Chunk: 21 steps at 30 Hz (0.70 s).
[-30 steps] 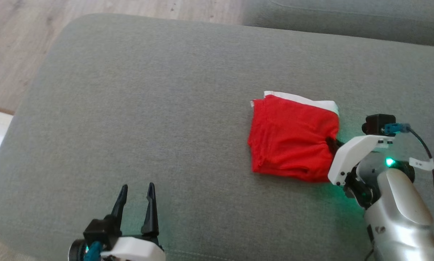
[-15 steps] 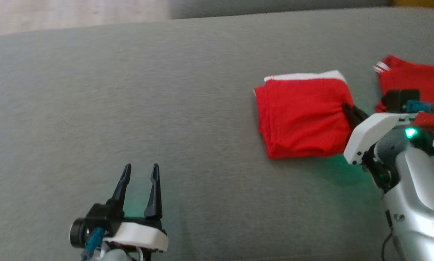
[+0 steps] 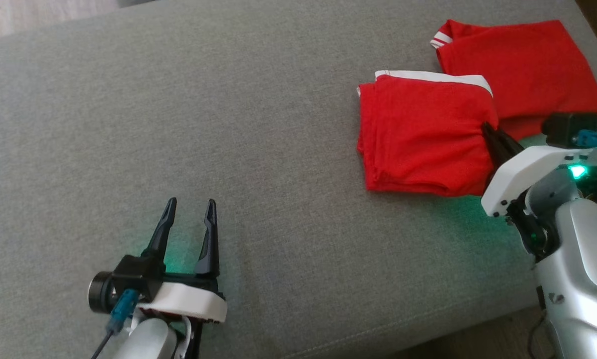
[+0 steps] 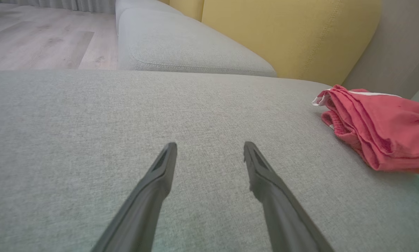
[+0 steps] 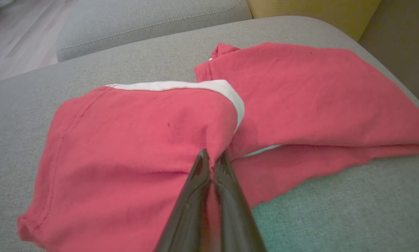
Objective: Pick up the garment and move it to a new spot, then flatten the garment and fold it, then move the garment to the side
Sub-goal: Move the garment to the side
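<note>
The folded red garment with a white band lies on the grey sofa cushion at the right. My right gripper is shut on its right edge, the fabric bunched at the fingertips; in the right wrist view the garment is pinched by the closed gripper. My left gripper stands open low at the left, nothing between its fingers, resting just above the cushion. The left wrist view shows the open gripper and the garment far off to the right.
A second folded red garment lies just behind and right of the held one, partly under it in the right wrist view. Yellow back cushions and another grey seat lie beyond. The cushion's front edge runs close below.
The camera has swung right, bringing the second red garment fully into view. My right gripper keeps its hold on the garment's edge. The left gripper stays open in place.
</note>
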### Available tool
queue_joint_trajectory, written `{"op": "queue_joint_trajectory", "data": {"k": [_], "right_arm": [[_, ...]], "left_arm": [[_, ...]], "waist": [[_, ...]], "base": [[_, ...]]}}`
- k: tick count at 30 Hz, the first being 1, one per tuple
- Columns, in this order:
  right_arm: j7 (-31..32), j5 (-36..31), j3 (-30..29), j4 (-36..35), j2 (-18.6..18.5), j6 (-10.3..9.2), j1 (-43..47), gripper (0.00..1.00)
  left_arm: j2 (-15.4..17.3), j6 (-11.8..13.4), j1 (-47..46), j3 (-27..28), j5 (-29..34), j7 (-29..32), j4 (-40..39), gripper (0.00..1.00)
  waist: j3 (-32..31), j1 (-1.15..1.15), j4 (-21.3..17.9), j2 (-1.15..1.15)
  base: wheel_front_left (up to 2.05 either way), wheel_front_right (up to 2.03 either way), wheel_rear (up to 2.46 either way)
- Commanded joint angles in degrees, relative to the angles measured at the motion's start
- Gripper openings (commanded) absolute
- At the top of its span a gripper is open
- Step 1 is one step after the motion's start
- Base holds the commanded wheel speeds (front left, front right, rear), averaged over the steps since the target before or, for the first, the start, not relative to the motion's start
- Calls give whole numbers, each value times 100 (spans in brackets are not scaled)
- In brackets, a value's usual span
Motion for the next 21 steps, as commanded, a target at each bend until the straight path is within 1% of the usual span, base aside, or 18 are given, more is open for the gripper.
{"op": "queue_joint_trajectory", "data": {"k": [1,4,8,14,17,21], "right_arm": [[-80,-66,52,-240,-24,20,-116,0],[-49,-114,81,-254,-89,20,-222,0],[102,-135,95,-276,-365,20,-443,0],[448,-168,-20,-117,-1182,20,-799,0],[579,-207,-221,103,-1589,20,-998,0],[637,-345,-575,452,-2014,20,-1189,0]], "left_arm": [[105,21,-153,145,50,-5,-185,100],[109,46,-143,146,37,1,-188,100],[102,61,-124,158,-1,-7,-192,100],[56,102,-101,120,0,-27,-204,100],[68,114,-111,108,10,-25,-225,100],[96,126,-156,84,37,-2,-265,100]], "waist": [[8,-1,22,0],[-22,-1,115,0],[-56,-1,266,0],[-26,-1,565,0],[55,-1,715,0],[205,-1,912,0]], "base": [[0,0,0],[0,0,0],[0,0,0],[0,0,0],[0,0,0],[0,0,0]]}}
